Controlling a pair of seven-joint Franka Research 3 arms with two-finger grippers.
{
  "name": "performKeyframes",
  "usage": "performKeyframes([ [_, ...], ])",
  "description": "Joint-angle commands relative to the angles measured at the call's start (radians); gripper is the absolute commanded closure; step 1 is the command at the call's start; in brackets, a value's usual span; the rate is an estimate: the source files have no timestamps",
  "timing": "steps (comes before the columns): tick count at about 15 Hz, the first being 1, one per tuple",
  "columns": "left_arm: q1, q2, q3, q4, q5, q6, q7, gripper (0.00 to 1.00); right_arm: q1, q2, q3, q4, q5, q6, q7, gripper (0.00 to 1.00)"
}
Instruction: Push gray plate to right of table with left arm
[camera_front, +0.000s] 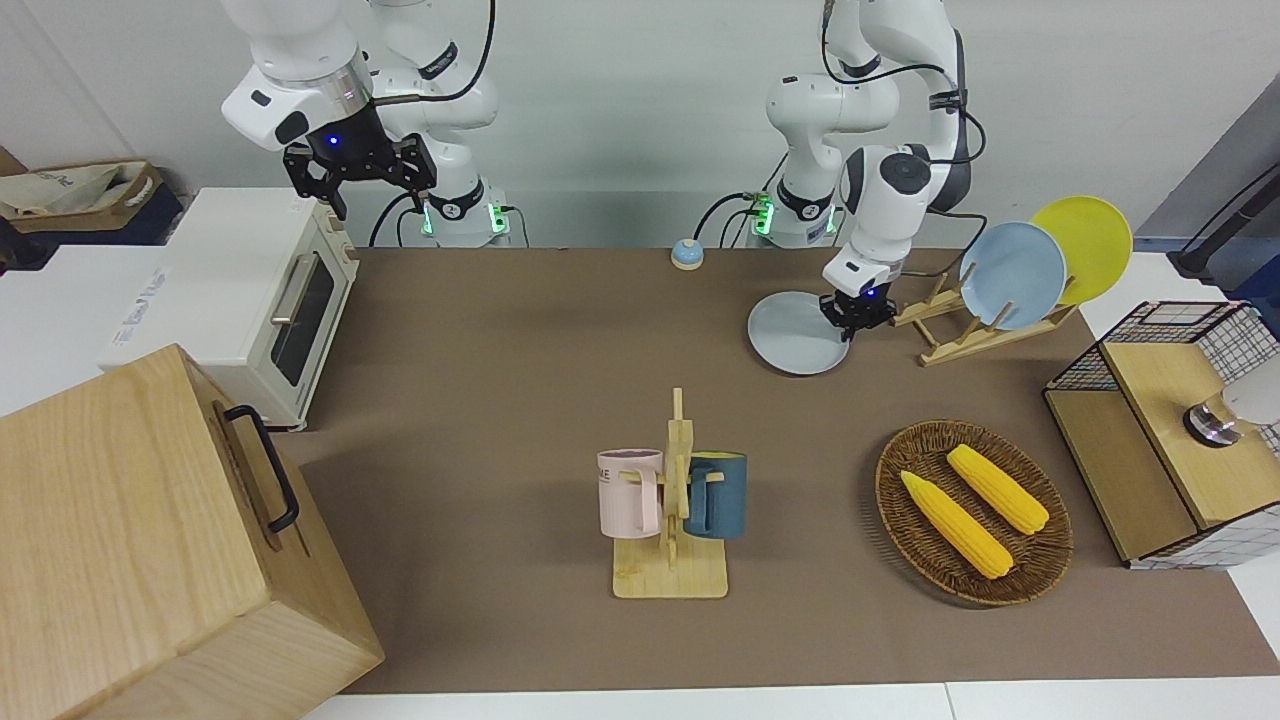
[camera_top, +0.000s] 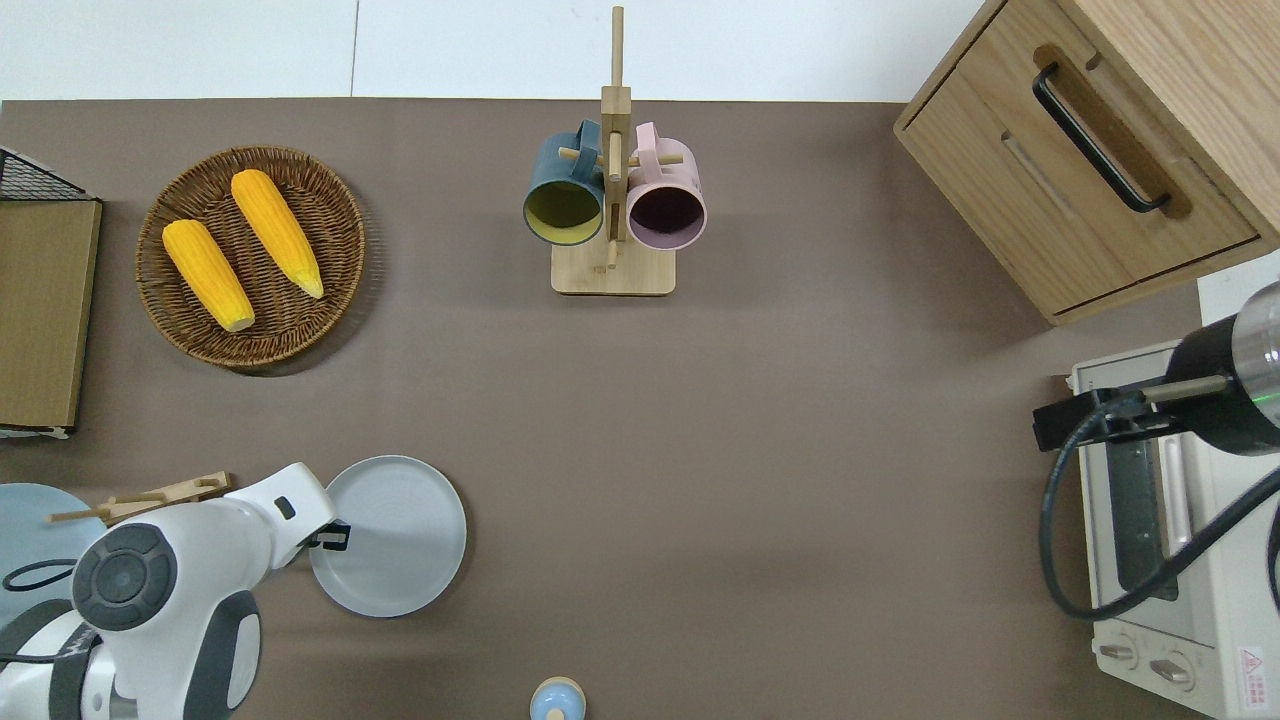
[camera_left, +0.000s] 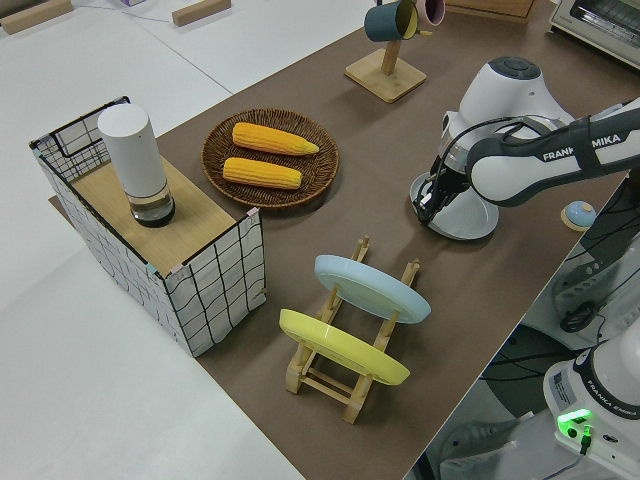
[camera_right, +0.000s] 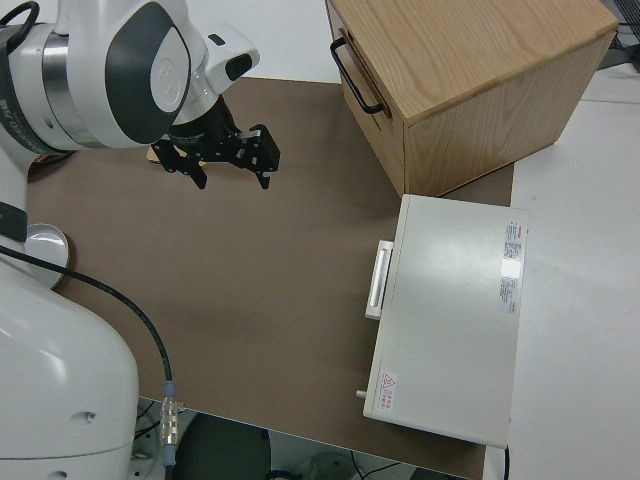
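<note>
Left gripper (camera_front: 858, 312) low at the gray plate's (camera_top: 395, 535) rim, its jaws shut, right arm (camera_front: 310, 90) parked, jaws apart, brown worktop (camera_top: 760, 480), white wall.

bright, even light | soft faint shadows | sharp focus

The pale gray plate (camera_top: 395, 535) lies flat on the brown table (camera_top: 700, 450), apparently empty.

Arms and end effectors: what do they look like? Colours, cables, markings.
Both arms are glossy white with dark gray joint caps and black cables. The left arm has FRANKA lettering on a dark band. Each black two-finger end effector, left and right, has a blue wrist light. Bases glow green.
</note>
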Motion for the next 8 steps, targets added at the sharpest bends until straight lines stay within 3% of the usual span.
performKeyframes([
  [1,-0.110,0.015,0.005,0.016,-0.005,-0.002,-0.181,1.00,-0.019,-0.002,0.016,0.009,0.004,-0.016,0.012,0.017],
  [4,-0.231,0.048,0.005,0.040,-0.037,-0.001,-0.354,1.00,-0.019,-0.002,0.016,0.009,0.004,-0.016,0.012,0.017],
  [8,-0.383,0.151,0.005,0.114,-0.044,0.019,-0.598,1.00,-0.019,-0.002,0.016,0.009,0.004,-0.016,0.012,0.017],
])
